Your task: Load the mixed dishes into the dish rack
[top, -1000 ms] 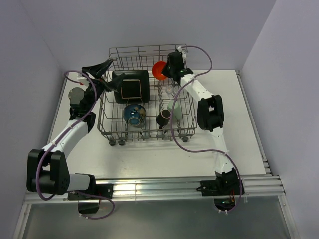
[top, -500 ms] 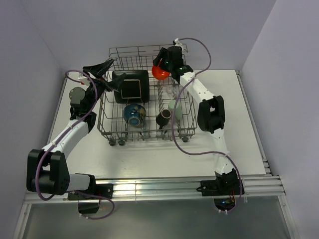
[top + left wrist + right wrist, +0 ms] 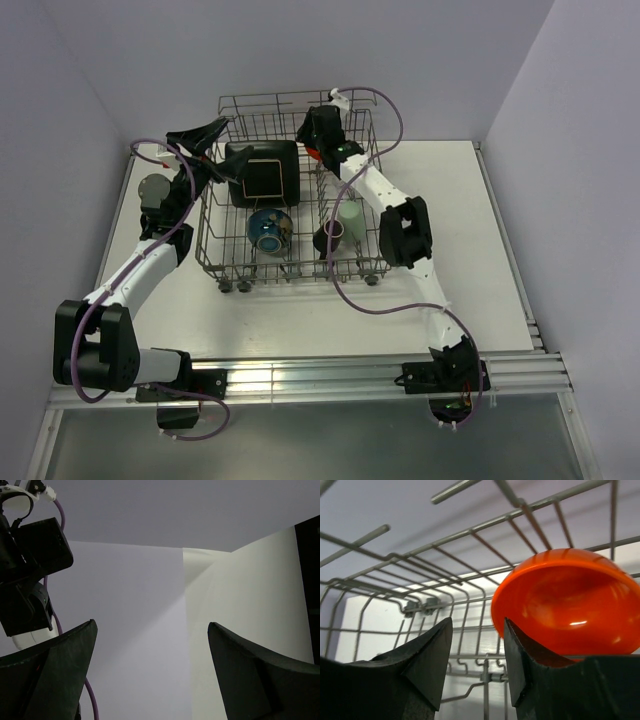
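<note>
Right gripper point(image 3: 477, 620) jaws slightly parted, nothing between. The orange bowl point(image 3: 565, 600) sits tilted just beside them, inside the dish rack point(image 3: 470, 530) — backing out could snag the rim and tip the bowl. Left gripper point(image 3: 152, 624) released — empty.

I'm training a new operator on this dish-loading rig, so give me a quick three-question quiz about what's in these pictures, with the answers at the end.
1. True or false: the black square plate stands inside the dish rack.
2. In its wrist view, the bowl beside the right gripper is: A blue, B orange, C green.
3. What sits between the fingers of the left gripper?
Key: 1 true; 2 B; 3 nothing, it is open.
</note>
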{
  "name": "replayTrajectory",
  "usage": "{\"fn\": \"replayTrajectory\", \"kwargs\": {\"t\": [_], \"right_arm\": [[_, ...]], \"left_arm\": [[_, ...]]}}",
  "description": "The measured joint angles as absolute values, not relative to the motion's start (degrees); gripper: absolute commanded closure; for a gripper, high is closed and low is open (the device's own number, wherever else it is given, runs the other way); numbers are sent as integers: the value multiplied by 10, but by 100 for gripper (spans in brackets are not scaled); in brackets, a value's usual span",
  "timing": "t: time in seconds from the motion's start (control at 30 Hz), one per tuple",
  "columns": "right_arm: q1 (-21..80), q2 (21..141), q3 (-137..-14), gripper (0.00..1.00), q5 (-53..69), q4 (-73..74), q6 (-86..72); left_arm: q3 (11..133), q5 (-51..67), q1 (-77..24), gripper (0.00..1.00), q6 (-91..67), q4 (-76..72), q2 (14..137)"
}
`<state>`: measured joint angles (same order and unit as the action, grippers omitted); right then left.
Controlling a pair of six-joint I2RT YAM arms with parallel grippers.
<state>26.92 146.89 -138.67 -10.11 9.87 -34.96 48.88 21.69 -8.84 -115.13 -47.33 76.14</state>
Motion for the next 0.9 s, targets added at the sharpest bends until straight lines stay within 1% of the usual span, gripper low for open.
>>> {"fn": "replayTrajectory", "kwargs": {"t": [0.2, 0.43, 0.5, 0.67, 0.7, 0.87, 0.9], "right_arm": [[273, 1492, -1402, 51, -138, 104, -337], [273, 1516, -1429, 56, -153, 110, -334], [273, 1523, -1438, 60, -155, 110, -335], [275, 1529, -1449, 68, -157, 112, -343], [275, 1530, -1450, 73, -158, 113, -346], [276, 1531, -1454, 85, -161, 116, -361], [276, 1531, -1454, 90, -161, 116, -362]], "left_arm": [[489, 217, -88, 1, -1151, -474, 761], [489, 216, -88, 1, -1151, -476, 761], [489, 216, -88, 1, -1151, -477, 761], [489, 216, -88, 1, -1151, -478, 761], [489, 216, -88, 1, -1151, -478, 761], [489, 216, -88, 1, -1151, -478, 761], [489, 216, -88, 1, -1151, -478, 761]]}}
